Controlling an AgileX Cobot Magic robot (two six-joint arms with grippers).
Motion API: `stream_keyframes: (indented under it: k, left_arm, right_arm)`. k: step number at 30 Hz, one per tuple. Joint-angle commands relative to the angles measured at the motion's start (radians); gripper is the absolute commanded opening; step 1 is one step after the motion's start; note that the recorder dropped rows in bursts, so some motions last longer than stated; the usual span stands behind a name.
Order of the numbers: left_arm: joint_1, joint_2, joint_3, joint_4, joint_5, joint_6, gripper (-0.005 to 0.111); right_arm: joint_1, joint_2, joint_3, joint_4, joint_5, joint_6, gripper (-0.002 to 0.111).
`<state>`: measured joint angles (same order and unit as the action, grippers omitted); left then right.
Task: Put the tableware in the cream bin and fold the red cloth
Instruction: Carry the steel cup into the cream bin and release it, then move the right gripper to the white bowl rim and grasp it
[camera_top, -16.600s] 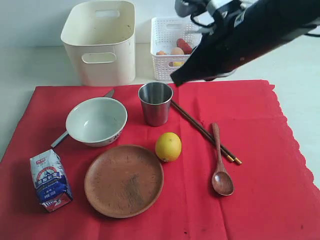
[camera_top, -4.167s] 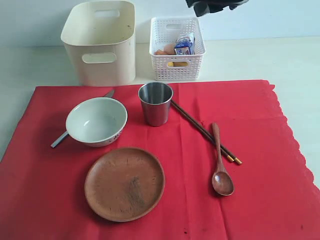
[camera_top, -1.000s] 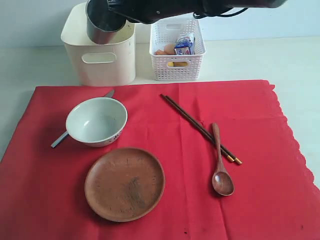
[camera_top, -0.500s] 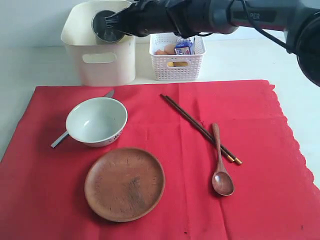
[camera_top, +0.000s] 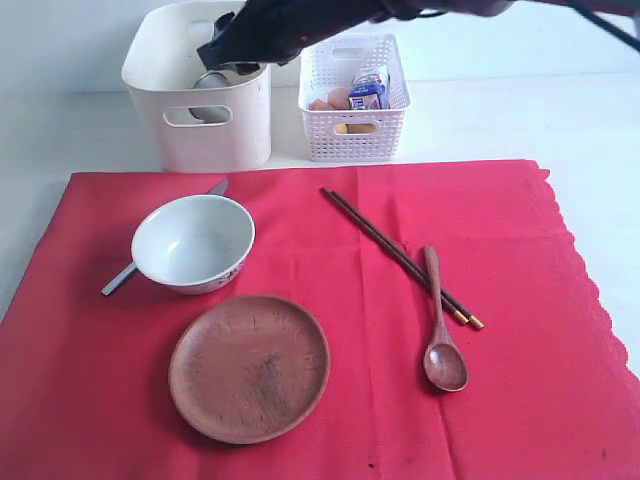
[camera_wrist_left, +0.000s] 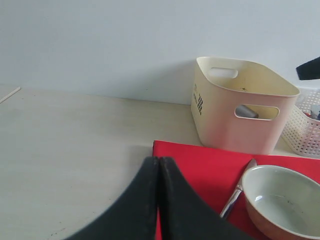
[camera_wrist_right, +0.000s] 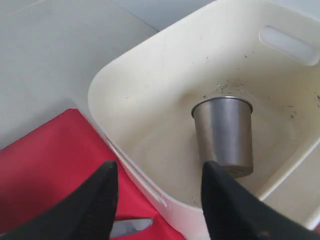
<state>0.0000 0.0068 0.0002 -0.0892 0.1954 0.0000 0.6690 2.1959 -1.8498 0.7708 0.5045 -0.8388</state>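
The steel cup (camera_wrist_right: 224, 134) sits tilted inside the cream bin (camera_wrist_right: 116, 75), apart from both fingers. My right gripper (camera_wrist_right: 159, 170) hangs open over the bin's near rim; in the exterior view this gripper (camera_top: 228, 52) is above the bin (camera_top: 200, 135). On the red cloth (camera_top: 520, 260) rest the white bowl (camera_top: 193, 243), brown plate (camera_top: 249, 366), wooden spoon (camera_top: 441, 330), chopsticks (camera_top: 395, 252) and the knife (camera_top: 118, 279), partly hidden under the bowl. My left gripper (camera_wrist_left: 158, 161) is shut and empty over the cloth's corner (camera_wrist_left: 200, 160), near the bowl (camera_wrist_left: 280, 200).
A white lattice basket (camera_top: 330, 140) stands right of the bin and holds a milk carton (camera_top: 370, 88) and food. Bare pale table (camera_top: 560, 120) surrounds the cloth. The cloth's scalloped edge (camera_top: 590, 290) runs down the right side.
The right gripper carried the steel cup down into the cream bin, then opened. The cup now lies loose inside. The bowl, spoon, chopsticks and knife on the cloth stayed put.
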Motion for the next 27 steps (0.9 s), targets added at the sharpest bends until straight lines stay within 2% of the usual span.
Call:
stream_keyframes:
  k: [1, 10, 20, 27]
  left_arm:
    - [0.001, -0.007, 0.000, -0.008, 0.001, 0.000, 0.003]
    - [0.001, -0.007, 0.000, -0.008, 0.001, 0.000, 0.003]
    - [0.001, -0.007, 0.000, -0.008, 0.001, 0.000, 0.003]
    - [0.001, -0.007, 0.000, -0.008, 0.001, 0.000, 0.003]
  right_arm:
    - [-0.009, -0.093, -0.012, -0.192, 0.126, 0.133, 0.050]
    - [-0.009, -0.258, -0.012, -0.413, 0.345, 0.280, 0.050]
    - [-0.007, -0.314, -0.009, -0.409, 0.499, 0.291, 0.050]
    - [-0.007, -0.310, 0.106, -0.337, 0.481, 0.276, 0.050]
